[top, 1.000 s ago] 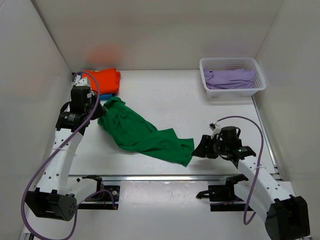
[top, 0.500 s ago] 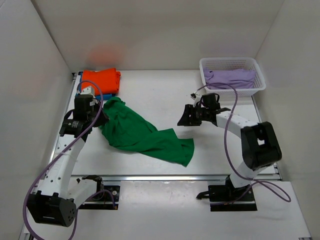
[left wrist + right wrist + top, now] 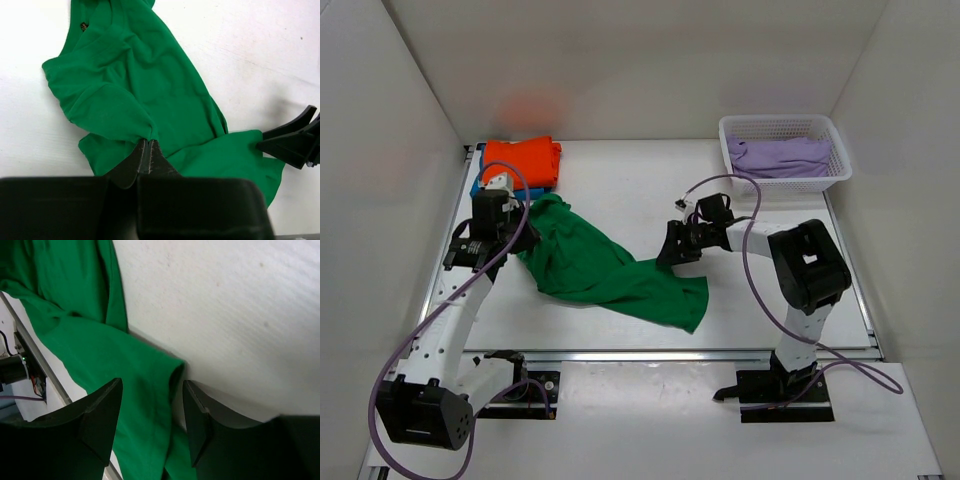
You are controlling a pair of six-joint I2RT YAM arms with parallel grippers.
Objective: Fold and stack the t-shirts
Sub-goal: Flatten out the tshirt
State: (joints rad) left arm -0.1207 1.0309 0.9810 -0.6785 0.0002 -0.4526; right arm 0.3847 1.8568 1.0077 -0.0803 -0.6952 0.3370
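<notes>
The green t-shirt (image 3: 605, 265) lies crumpled and stretched across the table from back left to front middle. My left gripper (image 3: 523, 240) is shut on a fold at its left end, the cloth (image 3: 125, 95) pinched between the closed fingers (image 3: 135, 160). My right gripper (image 3: 670, 252) is open just above the shirt's right upper corner (image 3: 150, 385), its fingers (image 3: 102, 415) straddling the corner's edge. The orange t-shirt (image 3: 523, 159) lies folded at the back left on the blue one (image 3: 478, 187), of which only an edge shows.
A white basket (image 3: 785, 178) holding a lilac cloth (image 3: 778, 155) stands at the back right. White walls enclose the table on three sides. A metal rail (image 3: 670, 354) runs along the near edge.
My right arm swung from the shirt's near right corner out to the back, then in to the shirt's upper right corner. The left gripper stayed shut on the cloth, shifting slightly.
</notes>
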